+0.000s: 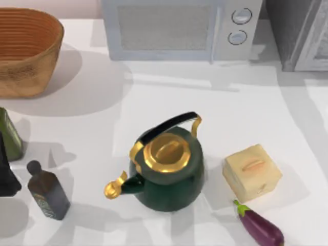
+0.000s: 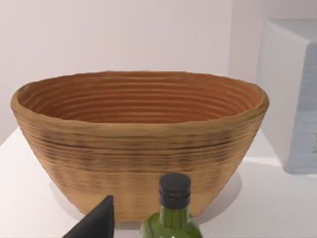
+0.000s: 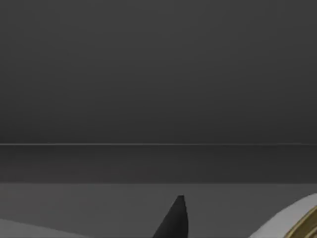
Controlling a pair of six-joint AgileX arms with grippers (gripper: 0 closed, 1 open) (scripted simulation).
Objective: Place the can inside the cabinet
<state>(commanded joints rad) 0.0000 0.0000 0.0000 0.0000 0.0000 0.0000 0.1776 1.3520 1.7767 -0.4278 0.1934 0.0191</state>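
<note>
Top view: I see the cabinet (image 1: 300, 33) at the far right; left gripper (image 1: 6, 177) at the left edge, finger state undeterminable. Left wrist view: woven basket (image 2: 138, 144) behind a green bottle (image 2: 173, 218). Right wrist view: dark; can location undeterminable.

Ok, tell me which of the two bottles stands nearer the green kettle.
The dark squarish bottle with the round stopper, just left of the kettle; the olive-green bottle sits farther off at the top view's left edge.
</note>
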